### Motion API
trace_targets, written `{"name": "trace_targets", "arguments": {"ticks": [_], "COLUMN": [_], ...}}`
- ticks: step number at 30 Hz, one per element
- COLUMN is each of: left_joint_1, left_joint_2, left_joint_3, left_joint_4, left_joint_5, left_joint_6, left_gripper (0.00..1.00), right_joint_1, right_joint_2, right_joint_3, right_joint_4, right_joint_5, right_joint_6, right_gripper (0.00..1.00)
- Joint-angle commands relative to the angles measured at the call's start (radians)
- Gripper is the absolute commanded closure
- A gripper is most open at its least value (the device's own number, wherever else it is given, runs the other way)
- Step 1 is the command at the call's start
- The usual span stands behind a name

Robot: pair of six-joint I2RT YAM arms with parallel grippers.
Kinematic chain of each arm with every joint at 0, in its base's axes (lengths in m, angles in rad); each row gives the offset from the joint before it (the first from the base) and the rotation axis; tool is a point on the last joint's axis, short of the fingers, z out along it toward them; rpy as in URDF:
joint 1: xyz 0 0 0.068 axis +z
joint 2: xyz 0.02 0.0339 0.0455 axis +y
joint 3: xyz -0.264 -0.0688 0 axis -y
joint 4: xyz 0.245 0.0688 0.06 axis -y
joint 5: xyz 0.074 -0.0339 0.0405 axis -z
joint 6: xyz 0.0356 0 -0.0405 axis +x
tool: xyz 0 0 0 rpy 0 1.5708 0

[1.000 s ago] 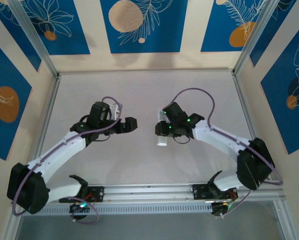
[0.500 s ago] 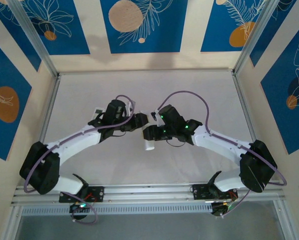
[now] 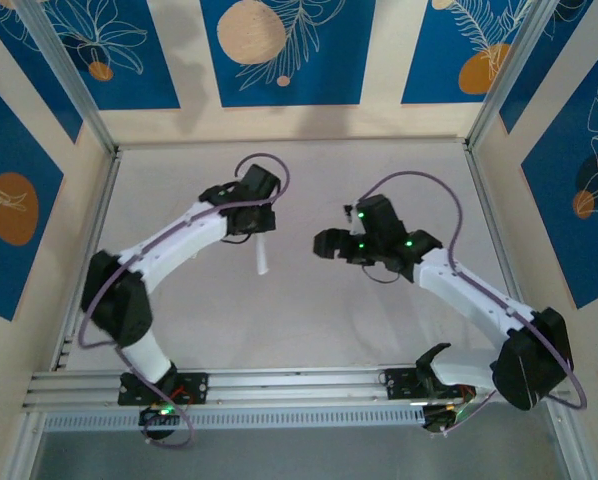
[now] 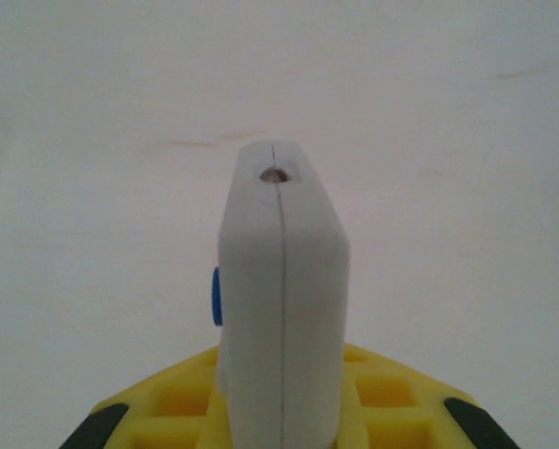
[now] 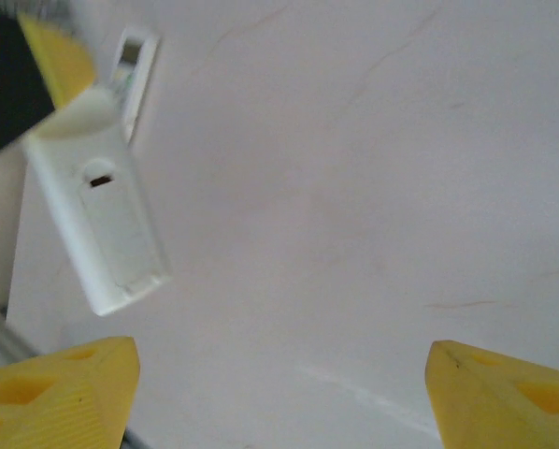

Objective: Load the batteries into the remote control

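Left gripper is clenched on a slim white plastic remote control, with yellow fingers on both flanks. The remote is held above the pale grey table, left of centre in the top view, free end tilted downward. There is a small round recess in its end face and a blue button on one side.

In the right wrist view its back cover with a thumb notch is showing.

Right gripper is released, jaws wide apart with nothing between them. It is near the remote, not touching.

A small white oblong piece lies flat on the table beyond the remote.
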Motion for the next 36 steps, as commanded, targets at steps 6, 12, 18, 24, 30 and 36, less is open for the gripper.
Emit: {"name": "trace_targets", "arguments": {"ticks": [6,12,18,24,30,36], "left_joint_1": [-0.025,-0.023,-0.021,-0.022,-0.016,0.086], "left_joint_2": [0.415,0.586,0.64,0.43,-0.114,-0.628], "left_joint_3": [0.315,0.378,0.431,0.286,-0.149,-0.703], "left_joint_4": [-0.541,-0.422,-0.329,-0.145,0.267,0.696], "left_joint_5": [-0.546,-0.455,-0.353,-0.19,-0.002,-0.174], "left_joint_6": [0.05,0.133,0.176,0.243,0.312,0.453], "left_gripper": [1.0,0.98,0.72,0.33,0.05,0.0], "right_joint_1": [-0.123,-0.181,-0.253,-0.414,-0.57,-0.54], "right_joint_2": [-0.071,-0.116,-0.148,-0.159,-0.101,0.029], "right_joint_3": [-0.055,-0.102,-0.086,-0.086,-0.166,-0.419], "right_joint_4": [-0.172,-0.179,-0.23,-0.238,-0.045,0.684], "right_joint_5": [0.011,-0.012,-0.021,0.041,0.31,0.387], "right_joint_6": [-0.012,-0.002,-0.025,-0.074,-0.184,-0.359], "right_gripper": [0.19,0.19,0.19,0.16,0.1,0.07]}}
